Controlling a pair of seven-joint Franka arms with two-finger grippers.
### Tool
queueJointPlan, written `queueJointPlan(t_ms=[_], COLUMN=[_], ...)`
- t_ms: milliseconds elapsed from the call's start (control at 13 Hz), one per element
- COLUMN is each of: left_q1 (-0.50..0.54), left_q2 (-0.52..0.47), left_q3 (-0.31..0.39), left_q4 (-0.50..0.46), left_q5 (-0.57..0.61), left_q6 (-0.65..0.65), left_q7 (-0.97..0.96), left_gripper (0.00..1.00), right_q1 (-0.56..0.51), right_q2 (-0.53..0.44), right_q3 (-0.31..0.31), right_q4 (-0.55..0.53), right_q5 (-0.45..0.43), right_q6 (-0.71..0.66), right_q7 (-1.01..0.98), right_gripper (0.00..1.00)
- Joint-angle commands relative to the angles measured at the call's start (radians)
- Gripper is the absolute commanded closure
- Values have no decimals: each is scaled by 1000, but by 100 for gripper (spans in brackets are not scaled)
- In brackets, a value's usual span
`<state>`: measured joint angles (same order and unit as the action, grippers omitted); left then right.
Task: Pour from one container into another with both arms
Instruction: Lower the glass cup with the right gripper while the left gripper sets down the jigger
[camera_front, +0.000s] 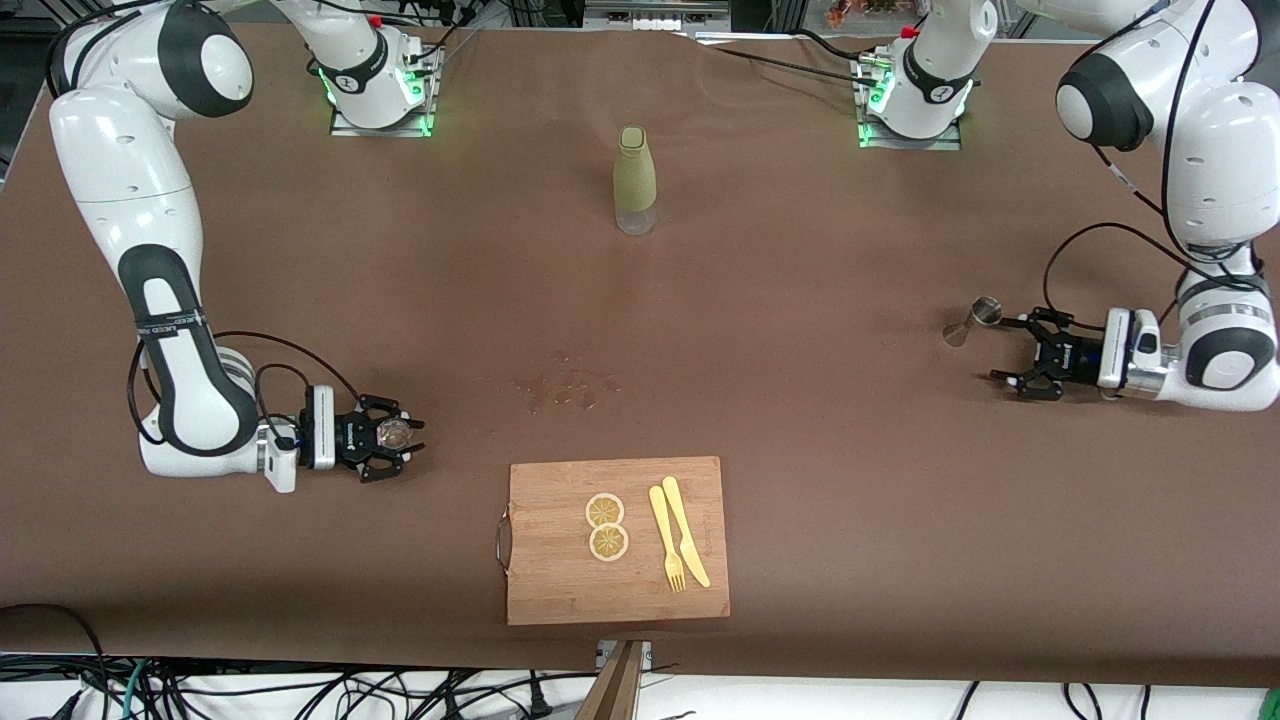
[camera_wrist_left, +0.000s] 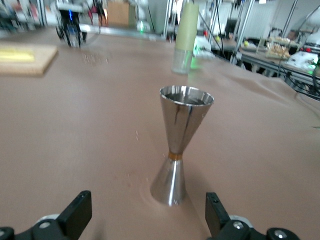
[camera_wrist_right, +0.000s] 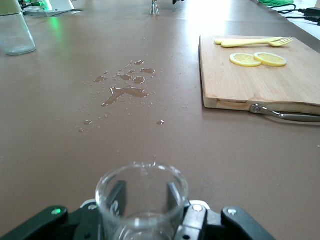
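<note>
Left claw (camera_front: 1018, 352), right of frame, gapes wide, empty; upright jigger (camera_front: 975, 320) stands just ahead. Right claw (camera_front: 398, 452), lower left, brackets the glass cup (camera_front: 393, 433); grip unclear.

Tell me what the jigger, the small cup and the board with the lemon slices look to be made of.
Jigger: polished metal, likely steel; its mirror-like sides carry reflections, and a thin coppery band rings the waist.
Small cup: clear, colourless glass by its look, though clear plastic cannot be ruled out; the gripper parts show through its wall.
Cutting board: light wood, perhaps bamboo, matt, with visible grain and a metal handle.
</note>
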<state>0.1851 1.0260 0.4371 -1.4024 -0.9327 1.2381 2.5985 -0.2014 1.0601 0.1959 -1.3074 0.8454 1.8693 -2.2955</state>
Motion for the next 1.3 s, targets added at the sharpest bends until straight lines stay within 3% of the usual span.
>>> queueJointPlan(t_ms=[0,383,614,920,1074,1227], left_q1=[-35,-133,-212,-318,-312,-317], left_q2=[-61,-207,-329,-455,-524,-569], left_q3=[14,11,5,-29,-105,-112], left_q4=[39,76,74,79,104,106], left_q5=[118,322,428,550,636,640], left_q6=[23,63,61,61,102,153], left_q7=[-311,-911,-1272,-1601,-1608,-1603], left_gripper=[0,0,0,0,0,0], right_q1=[-21,-26,-35,-41,-41,-41], right_q2=[24,26,26,21,9,-37], right_q3=[14,8,7,-19,-53,-75], right_q4=[22,23,23,33,33,33], right_q5=[4,0,-8,-37,-51,-84], right_q6=[-10,-27,-36,-71,-97,-119], right_q7=[-18,-21,-62,-126,-148,-145], right_gripper=[41,25,1,1,1,1])
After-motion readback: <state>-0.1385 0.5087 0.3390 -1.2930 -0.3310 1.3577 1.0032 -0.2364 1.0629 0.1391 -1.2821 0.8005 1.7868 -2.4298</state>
